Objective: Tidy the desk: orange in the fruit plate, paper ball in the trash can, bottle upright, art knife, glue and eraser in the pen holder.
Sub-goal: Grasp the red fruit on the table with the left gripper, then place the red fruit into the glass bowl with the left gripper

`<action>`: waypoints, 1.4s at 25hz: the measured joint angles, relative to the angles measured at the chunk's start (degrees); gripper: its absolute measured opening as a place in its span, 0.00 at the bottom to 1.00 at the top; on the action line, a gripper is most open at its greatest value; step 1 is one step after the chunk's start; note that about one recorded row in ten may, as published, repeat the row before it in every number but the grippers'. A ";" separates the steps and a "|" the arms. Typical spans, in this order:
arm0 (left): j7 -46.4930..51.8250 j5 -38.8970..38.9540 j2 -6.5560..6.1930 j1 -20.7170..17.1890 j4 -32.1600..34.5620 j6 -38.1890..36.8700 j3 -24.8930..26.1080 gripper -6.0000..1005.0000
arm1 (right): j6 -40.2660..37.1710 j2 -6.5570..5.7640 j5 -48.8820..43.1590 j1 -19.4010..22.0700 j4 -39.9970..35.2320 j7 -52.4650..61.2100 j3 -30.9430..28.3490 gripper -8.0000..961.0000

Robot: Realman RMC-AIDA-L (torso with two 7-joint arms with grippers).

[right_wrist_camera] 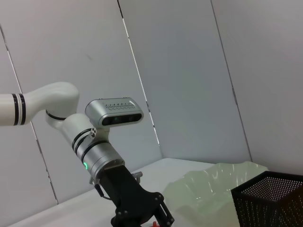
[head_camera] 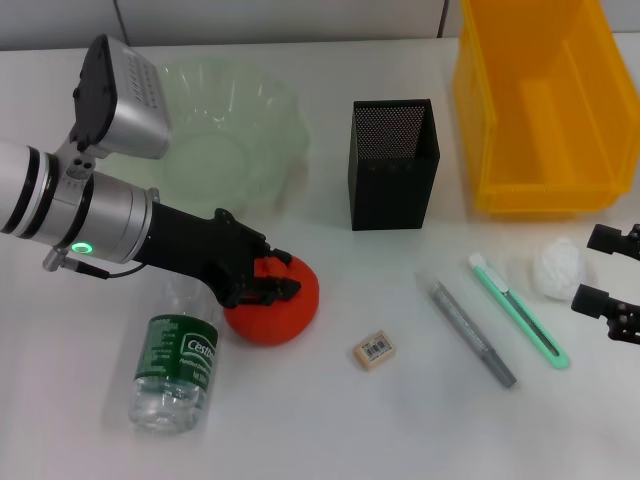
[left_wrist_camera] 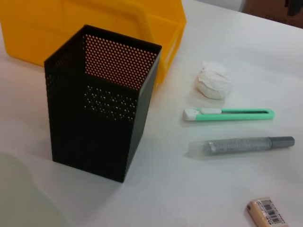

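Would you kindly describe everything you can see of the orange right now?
The orange is a round, red-orange fruit with a matte, slightly wrinkled skin. It sits on the white table, in front of the fruit plate and right beside the lying bottle, whose upper part is hidden behind the arm. The left gripper is over its top, black fingers spread across the upper surface and covering it; whether they press into the fruit cannot be told. The eraser lies apart on its other side.
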State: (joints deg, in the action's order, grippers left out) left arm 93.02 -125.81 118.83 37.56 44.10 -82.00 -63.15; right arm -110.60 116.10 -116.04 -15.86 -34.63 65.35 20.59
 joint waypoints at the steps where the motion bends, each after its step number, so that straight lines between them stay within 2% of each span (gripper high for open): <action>1: 0.03 0.00 0.00 -0.05 0.00 0.01 -0.16 0.50 | 0.02 0.00 0.00 -0.02 0.00 0.00 0.02 0.88; 8: 0.65 0.91 -0.05 -0.09 -0.04 -0.62 0.91 0.26 | 0.60 0.00 0.00 -0.11 0.02 0.11 -0.28 0.88; 11: 0.54 3.32 -0.28 -0.09 0.26 -2.48 3.52 0.25 | 0.77 0.00 0.09 -0.13 0.30 0.19 -0.43 0.88; 16: 0.24 7.06 -0.74 -0.06 3.30 -7.34 13.10 0.22 | 2.06 0.05 0.39 -0.33 0.46 0.22 -0.46 0.88; 17: 0.27 7.10 -0.78 -0.04 3.75 -7.37 15.21 0.21 | 2.45 0.12 0.39 -0.50 0.49 0.23 -0.47 0.88; 18: 0.34 7.12 -0.78 0.17 4.08 -6.64 20.01 0.20 | 2.78 0.21 0.37 -0.61 0.51 0.23 -0.47 0.88; 20: 0.41 7.13 -0.77 0.29 4.08 -6.03 21.35 0.18 | 3.45 0.47 0.25 -0.79 0.53 0.24 -0.47 0.88; 21: 1.30 7.10 -0.84 0.54 4.02 -3.03 23.37 0.18 | 3.65 0.57 0.25 -0.87 0.53 0.25 -0.46 0.88; 22: 1.30 7.10 -0.84 0.54 4.02 -3.03 23.37 0.19 | 3.82 0.62 0.25 -0.99 0.53 0.26 -0.43 0.88; 29: 3.35 7.11 -0.34 0.05 2.95 11.15 23.39 0.30 | 4.38 0.53 -0.21 -2.50 -0.85 3.22 0.60 0.88; 32: 3.04 8.08 -0.31 -0.20 1.65 13.94 23.65 0.35 | 4.38 0.37 -2.03 -3.35 -5.46 10.43 1.77 0.88; 33: 2.69 9.09 -0.31 -0.54 1.46 13.93 23.59 0.39 | 4.38 0.57 -4.82 -4.30 -10.84 17.31 2.54 0.88; 35: 1.79 10.89 -0.35 -1.18 1.34 12.65 23.41 0.47 | 4.33 0.72 -6.63 -4.86 -13.78 21.04 2.80 0.88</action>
State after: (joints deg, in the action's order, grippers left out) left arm 94.81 -114.92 118.48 36.38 45.44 -69.35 -39.74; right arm -106.27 116.83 -122.67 -20.73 -48.41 86.39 23.40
